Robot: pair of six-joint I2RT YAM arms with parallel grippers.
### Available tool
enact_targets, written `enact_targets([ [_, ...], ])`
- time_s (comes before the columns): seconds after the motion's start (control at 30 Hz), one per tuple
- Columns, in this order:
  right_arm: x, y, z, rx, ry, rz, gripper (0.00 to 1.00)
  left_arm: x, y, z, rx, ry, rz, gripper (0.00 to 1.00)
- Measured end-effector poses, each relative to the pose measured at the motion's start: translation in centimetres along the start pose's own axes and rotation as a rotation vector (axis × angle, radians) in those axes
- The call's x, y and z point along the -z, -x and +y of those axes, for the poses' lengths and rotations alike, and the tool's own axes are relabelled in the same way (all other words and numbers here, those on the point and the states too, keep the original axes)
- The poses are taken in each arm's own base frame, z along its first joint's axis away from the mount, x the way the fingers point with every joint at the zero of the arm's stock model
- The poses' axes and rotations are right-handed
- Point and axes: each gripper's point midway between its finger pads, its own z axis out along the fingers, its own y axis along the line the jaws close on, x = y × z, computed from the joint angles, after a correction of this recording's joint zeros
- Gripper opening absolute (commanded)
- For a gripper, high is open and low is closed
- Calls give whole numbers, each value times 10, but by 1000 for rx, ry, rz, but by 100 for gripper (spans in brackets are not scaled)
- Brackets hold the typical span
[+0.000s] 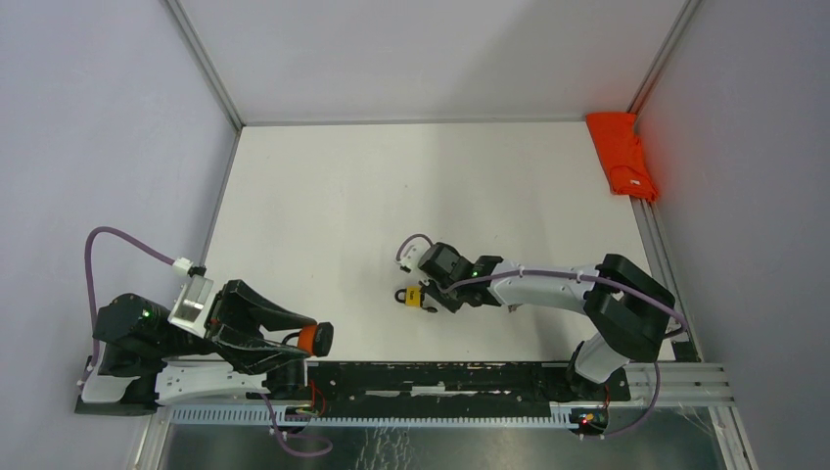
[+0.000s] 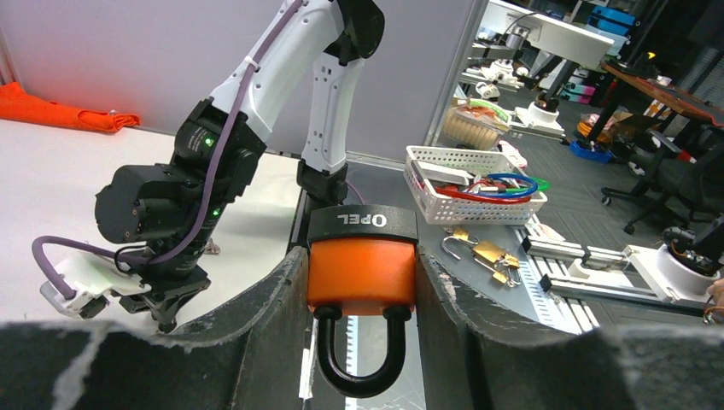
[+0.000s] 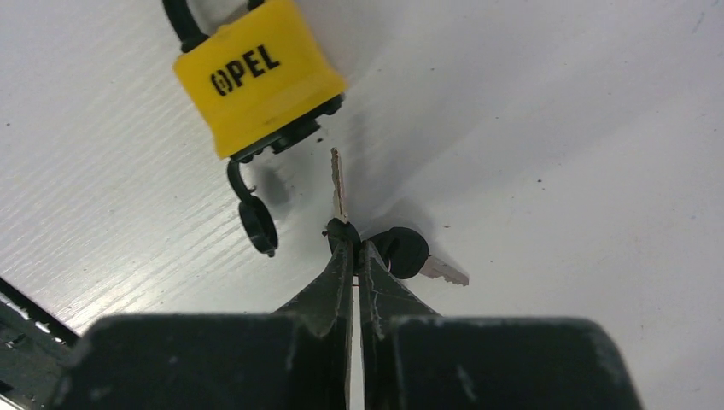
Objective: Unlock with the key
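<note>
The desk [image 1: 343, 196] is white, with grey walls [image 1: 98, 117] around it and an orange cloth [image 1: 621, 155] in the far right corner. In the middle, the right hand [image 3: 352, 250] is nearly shut, pinching the black top of the key [image 3: 339, 184]. The key's tip points at the bottom of the yellow padlock [image 3: 256, 77], just beside it. The left hand [image 2: 360, 265] holds an orange padlock [image 2: 362, 278] at the near left.

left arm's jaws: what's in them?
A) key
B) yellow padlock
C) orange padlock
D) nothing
C: the orange padlock sits clamped in the jaws of the left gripper, shackle toward the wrist camera. The yellow padlock lies on the table, beside the key pinched by the right gripper.
</note>
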Motion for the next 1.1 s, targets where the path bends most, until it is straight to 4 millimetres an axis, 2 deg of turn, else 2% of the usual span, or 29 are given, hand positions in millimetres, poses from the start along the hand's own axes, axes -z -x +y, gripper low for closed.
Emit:
enact_targets([
  [0.23, 1, -1, 11, 8, 28, 2, 16, 0, 0, -3, 0, -16, -1, 2],
  [0.77, -1, -6, 26, 28, 71, 19, 23, 0, 1, -3, -1, -16, -3, 2],
  [0.87, -1, -8, 29, 33, 84, 24, 22, 0, 1, -3, -1, -16, -3, 2],
  [0.97, -1, -8, 32, 35, 96, 21, 16, 0, 1, -3, -1, -16, -3, 2],
  [1.1, 0, -5, 33, 35, 102, 6, 1, 0, 1, -3, -1, -17, -4, 2],
])
